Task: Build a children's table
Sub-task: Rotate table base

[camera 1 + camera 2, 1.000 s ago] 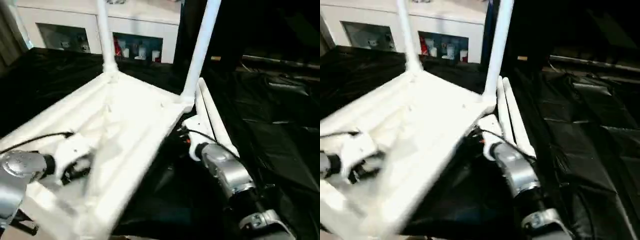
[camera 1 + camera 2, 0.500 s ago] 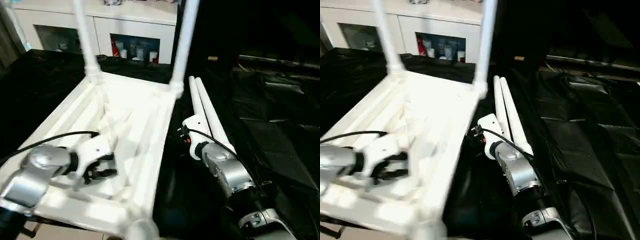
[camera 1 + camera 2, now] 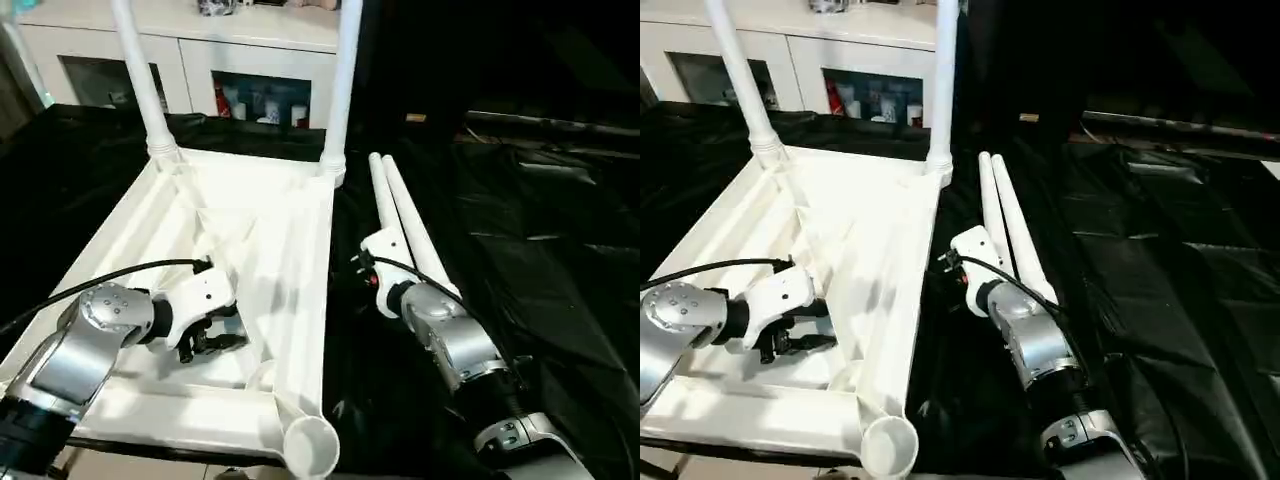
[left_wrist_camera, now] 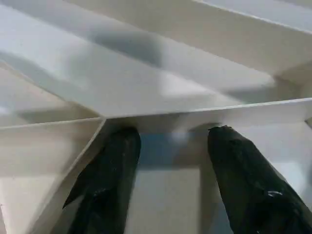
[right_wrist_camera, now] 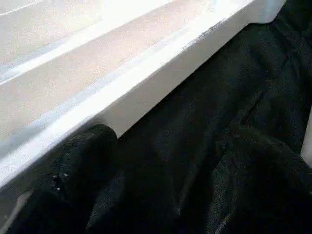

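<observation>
A white plastic tabletop is seen lying upside down, ribbed underside up, on a work surface draped in crinkled black sheeting. Two white tapered legs are seated upright in the far corner sockets, the far left leg and the far right leg, both running out past the upper edge of the head views. The near right corner socket is shown open and unfilled. Two further loose legs are laid side by side on the sheeting, just beside the tabletop's right rim and touching one another along their length.

The left gripper is lowered into the tabletop's underside near the near end, its two black fingers parted about halfway and set on the same side of a thin white rib, against which the tips are pressed; the rib is not pinched between them. The right gripper is held low over the sheeting in the gap between the tabletop's right rim and the loose legs, its fingers spread wide and nothing held between them.

Behind the work surface, a white cabinet with glass doors is placed against the back of the room, with small bottles and jars visible inside. The right side of the room is left in deep shadow
</observation>
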`<state>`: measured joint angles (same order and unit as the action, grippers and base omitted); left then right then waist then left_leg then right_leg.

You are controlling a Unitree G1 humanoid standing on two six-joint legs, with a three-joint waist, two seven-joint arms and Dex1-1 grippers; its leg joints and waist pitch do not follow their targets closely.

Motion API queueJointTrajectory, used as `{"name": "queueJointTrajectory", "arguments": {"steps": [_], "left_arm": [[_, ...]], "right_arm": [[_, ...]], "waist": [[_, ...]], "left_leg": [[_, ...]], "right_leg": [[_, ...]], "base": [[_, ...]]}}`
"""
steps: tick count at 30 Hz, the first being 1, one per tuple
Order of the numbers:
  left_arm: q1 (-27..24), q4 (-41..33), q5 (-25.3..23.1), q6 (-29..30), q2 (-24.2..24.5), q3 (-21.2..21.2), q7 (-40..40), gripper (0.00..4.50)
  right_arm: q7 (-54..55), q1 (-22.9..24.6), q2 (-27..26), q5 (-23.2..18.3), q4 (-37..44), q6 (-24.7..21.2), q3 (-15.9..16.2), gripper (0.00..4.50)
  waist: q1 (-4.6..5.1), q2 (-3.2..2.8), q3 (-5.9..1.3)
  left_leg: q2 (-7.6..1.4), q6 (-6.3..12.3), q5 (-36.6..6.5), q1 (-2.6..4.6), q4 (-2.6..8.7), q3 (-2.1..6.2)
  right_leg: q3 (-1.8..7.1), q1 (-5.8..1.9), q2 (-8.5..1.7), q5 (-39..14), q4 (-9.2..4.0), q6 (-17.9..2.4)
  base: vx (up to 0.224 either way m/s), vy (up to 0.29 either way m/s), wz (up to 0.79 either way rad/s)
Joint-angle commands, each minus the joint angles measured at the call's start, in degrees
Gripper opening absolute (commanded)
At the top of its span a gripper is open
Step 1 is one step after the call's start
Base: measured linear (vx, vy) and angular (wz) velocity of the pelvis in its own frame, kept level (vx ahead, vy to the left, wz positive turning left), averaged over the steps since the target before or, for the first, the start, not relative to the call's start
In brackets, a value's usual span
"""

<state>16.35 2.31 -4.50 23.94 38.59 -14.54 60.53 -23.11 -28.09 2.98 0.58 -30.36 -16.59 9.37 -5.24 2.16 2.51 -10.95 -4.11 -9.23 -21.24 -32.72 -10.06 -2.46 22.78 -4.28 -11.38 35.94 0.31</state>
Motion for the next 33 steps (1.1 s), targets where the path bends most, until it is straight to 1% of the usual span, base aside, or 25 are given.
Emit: {"name": "queueJointTrajectory", "arguments": {"steps": [1, 3, 4, 7, 8, 9, 11, 13, 14, 15, 16, 17, 18, 19, 20, 21, 23, 24, 26, 27, 28, 29, 31, 32, 33], "left_arm": [[2.44, -0.78, 1.06, -2.92, -4.68, -3.64, -1.45, 2.64], [3.73, 1.40, -0.15, -4.20, -6.02, -3.41, -3.96, 2.64], [4.65, 3.10, -1.12, -5.04, -6.36, -3.18, -5.50, 2.64], [5.39, 4.49, -1.91, -5.67, -6.31, -2.79, -6.42, 2.64], [5.72, 5.12, -2.18, -5.83, -6.18, -2.49, -6.63, 2.64], [5.95, 5.57, -2.36, -6.18, -6.15, -2.22, -7.07, 2.64], [6.75, 7.22, -3.18, -6.66, -6.47, -1.31, -8.97, 2.64], [8.49, 10.53, -5.30, -7.14, -7.09, -0.52, -12.93, 2.64], [9.61, 12.58, -6.47, -7.34, -7.38, -0.29, -15.43, 2.64], [10.55, 14.25, -7.43, -7.71, -7.67, -0.05, -17.84, 2.64], [12.07, 16.67, -8.28, -7.32, -8.62, 0.87, -21.87, 2.64], [12.78, 17.79, -8.57, -7.02, -9.17, 1.41, -23.70, 2.64], [13.71, 19.24, -9.02, -7.06, -9.87, 2.07, -26.37, 2.64], [14.47, 20.38, -9.28, -7.03, -10.53, 2.69, -28.66, 2.64], [15.70, 22.34, -9.49, -7.62, -11.63, 3.61, -32.04, 2.64], [16.11, 23.03, -9.45, -7.97, -12.02, 3.91, -33.05, 2.64], [16.71, 24.21, -9.97, -9.32, -12.40, 3.97, -35.06, 2.64], [16.93, 24.75, -10.21, -9.96, -12.47, 3.92, -35.47, 2.64], [17.75, 26.45, -10.36, -12.51, -12.45, 3.67, -35.95, 2.64], [17.75, 26.45, -10.36, -12.51, -12.45, 3.67, -35.95, 2.64], [17.56, 25.40, -8.87, -13.84, -12.17, 4.15, -34.25, 2.64], [17.32, 24.62, -7.93, -14.63, -12.00, 4.43, -32.97, 2.64], [16.03, 21.64, -4.80, -19.42, -11.14, 4.66, -27.50, 2.64], [14.95, 19.50, -2.57, -21.20, -10.61, 4.68, -23.72, 2.64], [14.95, 19.50, -2.57, -21.20, -10.61, 4.68, -23.72, 2.64]], "right_arm": [[-4.41, -2.54, -4.37, -1.25, 0.09, 2.26, 4.32, 4.19], [-3.69, -3.17, -4.26, -1.41, -0.22, 2.50, 3.30, 4.19], [-3.67, -3.34, -3.65, -1.56, 0.05, 2.46, 2.60, 4.19], [-4.02, -3.08, -2.45, -1.55, 0.88, 2.38, 1.91, 4.19], [-4.28, -2.89, -1.76, -1.58, 1.37, 2.38, 1.50, 4.19], [-4.53, -2.66, -1.30, -1.77, 1.87, 2.25, 1.22, 4.19], [-4.98, -2.13, -0.14, -1.96, 2.96, 2.21, 0.55, 4.19], [-5.62, -1.59, 1.24, -2.20, 4.24, 2.23, -0.20, 4.19], [-5.91, -1.36, 1.93, -2.34, 4.91, 2.26, -0.54, 4.19], [-6.14, -1.20, 2.45, -2.47, 5.45, 2.26, -0.78, 4.19], [-6.41, -1.04, 3.23, -2.64, 6.16, 2.32, -1.21, 4.19], [-6.53, -0.96, 3.59, -2.70, 6.48, 2.37, -1.43, 4.19], [-6.56, -0.97, 3.99, -2.77, 6.74, 2.43, -1.77, 4.19], [-6.51, -0.98, 4.33, -2.80, 7.00, 2.43, -2.09, 4.19], [-6.34, -1.08, 4.89, -2.85, 7.41, 2.32, -2.81, 4.19], [-6.24, -1.15, 5.10, -2.88, 7.55, 2.25, -3.11, 4.19], [-6.00, -1.23, 5.54, -2.92, 7.98, 2.09, -3.57, 4.19], [-6.07, -1.11, 5.77, -3.02, 8.54, 1.85, -3.72, 4.19], [-6.55, -0.44, 6.80, -3.65, 11.15, 0.90, -4.21, 4.19], [-6.55, -0.44, 6.80, -3.65, 11.15, 0.90, -4.21, 4.19], [-7.56, 0.31, 7.80, -4.42, 13.39, 0.15, -4.42, 4.19], [-8.15, 0.67, 8.33, -4.86, 14.49, -0.25, -4.54, 4.19], [-9.90, 1.59, 9.89, -5.94, 17.10, -1.32, -5.04, 4.19], [-10.80, 1.96, 10.66, -6.39, 18.18, -1.84, -5.28, 4.19], [-10.80, 1.96, 10.66, -6.39, 18.18, -1.84, -5.28, 4.19]], "waist": [[-0.05, -1.05, -2.58], [-0.20, -1.02, -2.59], [-0.19, -0.92, -2.51], [-0.19, -0.89, -2.64], [-0.23, -0.74, -2.67], [-0.29, -0.83, -2.70], [-0.33, -0.83, -2.69], [-0.59, -0.94, -2.87], [-0.89, -0.96, -3.01], [-0.90, -0.86, -3.03], [-1.04, -1.10, -3.06], [-1.19, -0.96, -3.28], [-1.35, -1.24, -3.27], [-1.19, -1.04, -3.17], [-1.48, -1.60, -3.43], [-1.33, -1.28, -3.41], [-1.36, -1.16, -3.57], [-1.34, -1.38, -3.66], [-1.37, -1.48, -3.97], [-1.45, -1.44, -4.17], [-1.40, -1.29, -4.12], [-1.53, -1.38, -4.04], [-1.87, -1.08, -3.90], [-1.86, -1.18, -3.82], [-1.85, -1.19, -3.75]], "left_leg": [[-1.79, -3.97, -22.86, 1.41, 4.43, 0.95], [-1.78, -4.03, -24.04, 1.73, 4.30, 1.00], [-1.77, -3.88, -23.94, 1.55, 4.33, 1.09], [-1.79, -3.78, -23.19, 1.23, 4.47, 1.25], [-1.81, -3.61, -22.91, 1.32, 4.42, 1.17], [-1.81, -3.57, -22.87, 1.40, 4.38, 1.16], [-1.83, -3.39, -22.56, 1.37, 4.38, 1.07], [-1.84, -3.12, -21.07, 1.29, 4.30, 0.94], [-1.92, -2.94, -20.41, 1.45, 4.23, 0.87], [-1.81, -2.78, -19.59, 1.10, 4.17, 0.91], [-1.86, -2.88, -19.21, 1.03, 4.24, 0.97], [-1.86, -2.88, -18.52, 1.16, 4.04, 0.91], [-1.90, -2.81, -17.31, 1.08, 4.04, 0.99], [-1.71, -2.79, -17.06, 0.81, 4.04, 0.87], [-1.73, -2.97, -16.41, 1.12, 3.81, 0.94], [-1.59, -2.86, -15.55, 0.84, 3.77, 0.92], [-1.61, -2.61, -13.77, 0.67, 3.64, 0.94], [-1.63, -2.42, -12.95, 0.70, 3.52, 0.89], [-1.58, -1.92, -10.67, 0.64, 3.24, 0.91], [-1.51, -1.33, -8.45, 0.56, 3.00, 0.87], [-1.59, -0.83, -7.18, 0.41, 2.92, 0.89], [-1.57, -0.65, -7.22, 0.43, 2.87, 0.89], [-1.89, -0.36, -9.15, 0.58, 3.11, 0.85], [-1.88, -0.47, -9.56, 0.62, 3.12, 0.84], [-1.97, -0.70, -10.41, 0.59, 3.24, 0.79]], "right_leg": [[2.41, -1.06, -3.50, -21.12, -5.42, -8.20], [2.44, -0.87, -3.64, -23.59, -5.72, -7.73], [2.46, -0.96, -3.72, -24.44, -5.88, -7.29], [2.31, -1.16, -3.69, -24.06, -5.73, -6.92], [2.35, -1.04, -3.68, -23.71, -5.73, -7.00], [2.36, -0.98, -3.71, -23.53, -5.72, -7.12], [2.38, -0.96, -3.60, -22.12, -5.64, -7.60], [2.41, -1.15, -3.38, -18.98, -5.42, -7.72], [2.44, -1.17, -3.47, -17.34, -5.19, -7.93], [2.37, -1.44, -3.45, -16.22, -5.11, -8.06], [2.35, -1.56, -3.49, -15.58, -5.01, -7.99], [2.30, -1.61, -3.42, -13.80, -4.83, -8.14], [2.27, -1.66, -3.51, -11.90, -4.64, -8.81], [2.19, -1.83, -3.26, -11.54, -4.67, -8.79], [2.17, -1.83, -3.37, -10.35, -4.47, -8.99], [2.10, -2.09, -3.21, -8.80, -4.45, -9.14], [2.02, -2.33, -3.25, -6.19, -4.16, -9.73], [2.00, -2.28, -3.17, -4.03, -3.99, -10.16], [1.94, -2.58, -3.07, 0.36, -3.55, -10.68], [1.89, -2.68, -2.99, 3.99, -3.19, -11.14], [1.81, -2.70, -2.99, 6.29, -2.99, -11.83], [1.79, -2.68, -2.98, 6.37, -3.02, -12.07], [1.78, -2.73, -3.31, 3.98, -3.25, -12.45], [1.80, -2.62, -3.32, 3.42, -3.27, -12.63], [1.82, -2.60, -3.34, 2.26, -3.32, -12.79]], "base": [[0.000, 0.000, 0.00], [0.000, 0.000, 0.00], [0.000, 0.000, 0.00], [0.000, 0.000, 0.00], [0.000, 0.000, 0.00], [0.000, 0.000, 0.00], [0.000, 0.000, 0.00], [0.000, 0.000, 0.00], [0.000, 0.000, 0.00], [0.000, 0.000, 0.00], [0.000, 0.000, 0.00], [0.000, 0.000, 0.00], [0.000, 0.000, 0.00], [0.000, 0.000, 0.00], [0.000, 0.000, 0.00], [0.000, 0.000, 0.00], [0.000, 0.000, 0.00], [0.000, 0.000, 0.00], [0.000, 0.000, 0.00], [0.000, 0.000, 0.00], [0.000, 0.000, 0.00], [0.000, 0.000, 0.00], [0.000, 0.000, 0.00], [0.000, 0.000, 0.00], [0.000, 0.000, 0.00]]}}
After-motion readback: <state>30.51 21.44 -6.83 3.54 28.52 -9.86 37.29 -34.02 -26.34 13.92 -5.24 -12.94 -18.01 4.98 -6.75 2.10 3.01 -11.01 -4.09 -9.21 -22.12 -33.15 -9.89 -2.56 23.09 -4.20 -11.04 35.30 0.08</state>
